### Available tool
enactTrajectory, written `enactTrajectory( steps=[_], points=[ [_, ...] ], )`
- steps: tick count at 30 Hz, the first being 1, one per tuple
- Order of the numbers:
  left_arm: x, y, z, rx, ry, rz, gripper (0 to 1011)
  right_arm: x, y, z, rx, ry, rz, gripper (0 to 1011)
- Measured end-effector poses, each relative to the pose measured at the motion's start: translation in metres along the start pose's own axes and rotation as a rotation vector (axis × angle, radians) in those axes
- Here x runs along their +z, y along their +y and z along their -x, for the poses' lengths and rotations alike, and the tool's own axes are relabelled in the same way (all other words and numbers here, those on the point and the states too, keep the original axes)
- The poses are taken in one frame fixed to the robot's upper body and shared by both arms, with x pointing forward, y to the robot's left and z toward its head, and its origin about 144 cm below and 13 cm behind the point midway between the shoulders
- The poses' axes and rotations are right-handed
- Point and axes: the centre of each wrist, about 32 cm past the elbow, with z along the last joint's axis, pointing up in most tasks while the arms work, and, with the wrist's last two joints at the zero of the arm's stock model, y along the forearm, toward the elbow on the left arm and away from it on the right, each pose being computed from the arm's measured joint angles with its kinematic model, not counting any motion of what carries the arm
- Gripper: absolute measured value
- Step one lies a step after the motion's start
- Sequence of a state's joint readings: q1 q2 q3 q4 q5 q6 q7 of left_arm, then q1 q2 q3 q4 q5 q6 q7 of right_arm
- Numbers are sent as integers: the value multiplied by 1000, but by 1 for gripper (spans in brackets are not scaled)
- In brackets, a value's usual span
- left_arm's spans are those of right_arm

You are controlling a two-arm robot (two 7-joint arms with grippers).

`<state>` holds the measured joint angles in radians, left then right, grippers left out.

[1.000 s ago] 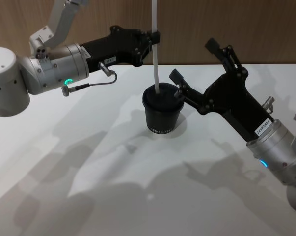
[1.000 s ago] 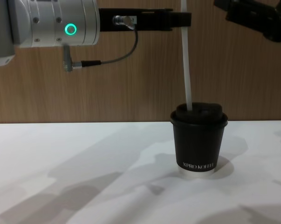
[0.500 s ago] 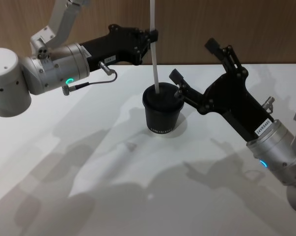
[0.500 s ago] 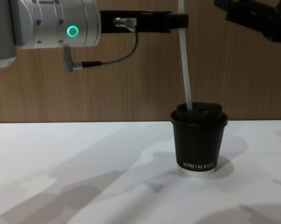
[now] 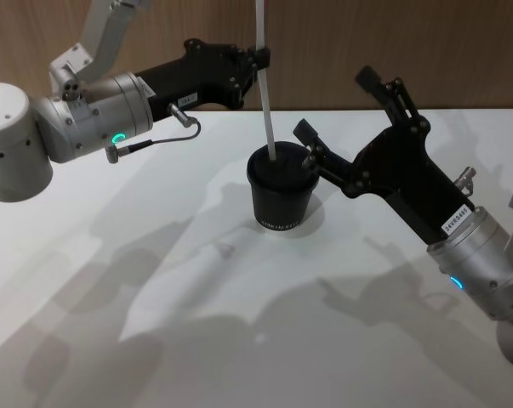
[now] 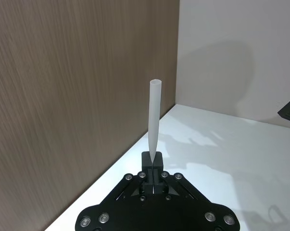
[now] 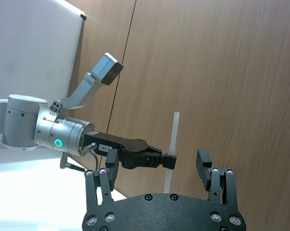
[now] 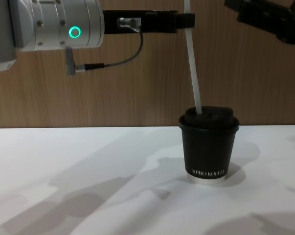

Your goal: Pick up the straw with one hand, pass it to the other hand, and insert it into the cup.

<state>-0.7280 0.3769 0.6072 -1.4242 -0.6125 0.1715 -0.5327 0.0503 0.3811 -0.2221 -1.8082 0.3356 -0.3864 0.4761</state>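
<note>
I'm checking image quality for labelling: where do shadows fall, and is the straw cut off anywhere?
Head view: soft arm shadows spread over the table; the straw runs off the top edge. Chest view: it is cropped likewise, with a faint shadow around the cup.

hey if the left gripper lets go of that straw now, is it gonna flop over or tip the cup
Probably neither. The straw looks fairly stiff: it runs straight from the left gripper to the lid, only leaning. Its lower end already sits in the cup, so it would likely just lean. The squat cup seems unlikely to tip from something so thin.
</note>
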Motion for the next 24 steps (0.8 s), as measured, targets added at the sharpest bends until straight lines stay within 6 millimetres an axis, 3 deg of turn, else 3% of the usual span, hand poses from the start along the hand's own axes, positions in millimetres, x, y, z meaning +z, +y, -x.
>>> enactTrajectory(
  steps=[24],
  points=[
    [4, 3, 1, -35, 29, 34, 10, 0, 0, 0, 0, 0, 0, 1001]
  ],
)
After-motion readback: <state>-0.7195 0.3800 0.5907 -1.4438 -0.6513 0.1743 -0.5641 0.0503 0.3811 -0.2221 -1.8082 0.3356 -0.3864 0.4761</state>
